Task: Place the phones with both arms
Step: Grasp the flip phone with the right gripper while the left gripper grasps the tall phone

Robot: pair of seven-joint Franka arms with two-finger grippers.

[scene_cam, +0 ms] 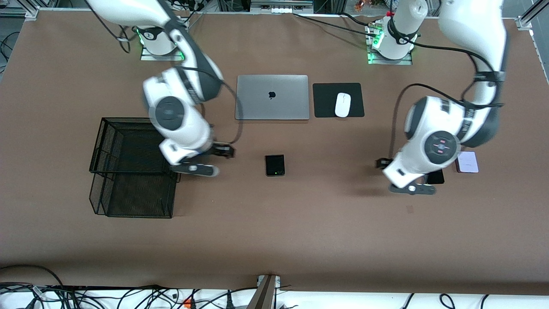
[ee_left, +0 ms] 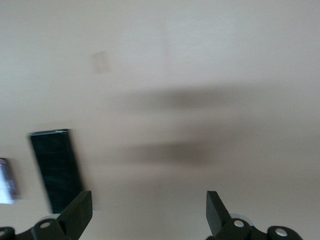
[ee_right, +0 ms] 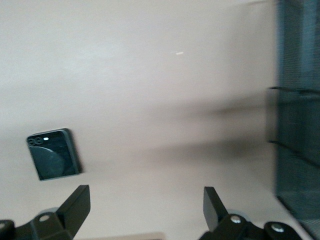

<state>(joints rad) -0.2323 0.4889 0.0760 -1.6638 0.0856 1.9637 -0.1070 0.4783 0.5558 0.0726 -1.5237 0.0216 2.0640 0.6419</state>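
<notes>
Three phones lie on the brown table. A small squarish black phone (scene_cam: 274, 165) (ee_right: 53, 154) is near the middle. Toward the left arm's end, a long slim black phone (scene_cam: 435, 177) (ee_left: 56, 167) shows mostly under the left arm, with a pale lilac phone (scene_cam: 467, 162) (ee_left: 7, 180) beside it. My left gripper (scene_cam: 409, 179) (ee_left: 149, 202) hangs open over bare table beside the slim phone, holding nothing. My right gripper (scene_cam: 191, 161) (ee_right: 146, 197) is open and empty over bare table between the mesh tray and the small black phone.
A black two-tier mesh tray (scene_cam: 128, 193) (ee_right: 297, 115) stands toward the right arm's end. A closed grey laptop (scene_cam: 272, 97), a black mouse pad (scene_cam: 325, 92) and a white mouse (scene_cam: 342, 104) lie farther from the front camera than the phones.
</notes>
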